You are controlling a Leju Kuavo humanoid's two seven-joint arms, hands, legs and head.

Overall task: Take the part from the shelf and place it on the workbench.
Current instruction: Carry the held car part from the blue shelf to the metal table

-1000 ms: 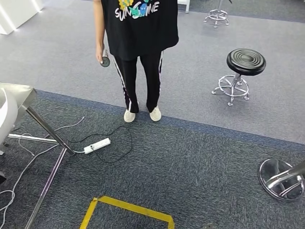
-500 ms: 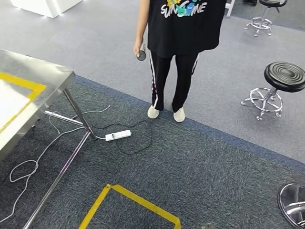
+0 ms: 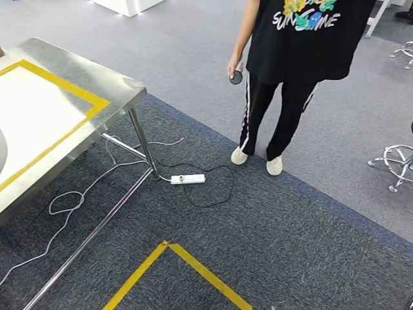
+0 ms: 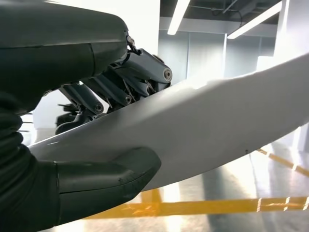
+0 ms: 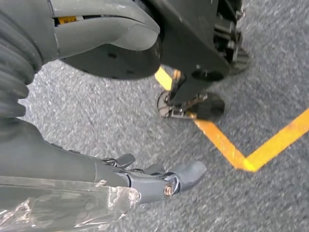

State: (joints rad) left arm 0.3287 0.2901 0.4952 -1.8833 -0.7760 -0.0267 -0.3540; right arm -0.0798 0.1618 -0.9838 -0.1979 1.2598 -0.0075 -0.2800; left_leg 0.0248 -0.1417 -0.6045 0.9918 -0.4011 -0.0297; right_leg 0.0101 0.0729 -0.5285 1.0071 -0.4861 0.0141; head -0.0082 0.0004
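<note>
Steel workbench [image 3: 63, 97] with a yellow tape border on its white top stands at left on grey carpet [image 3: 273, 226], with floor tape [image 3: 195, 265], a power strip [image 3: 187, 179] and a person [image 3: 292, 64] in a black shirt beyond. Since the earlier frames the whole view has swung, bringing more bench in; this is camera motion. Left hand [image 4: 91, 121] grips the long white part [image 4: 204, 121], thumb under and fingers over, long axis running away from the wrist over the bench; right hand [image 5: 120, 140] hangs above the carpet, spread, holding nothing.
</note>
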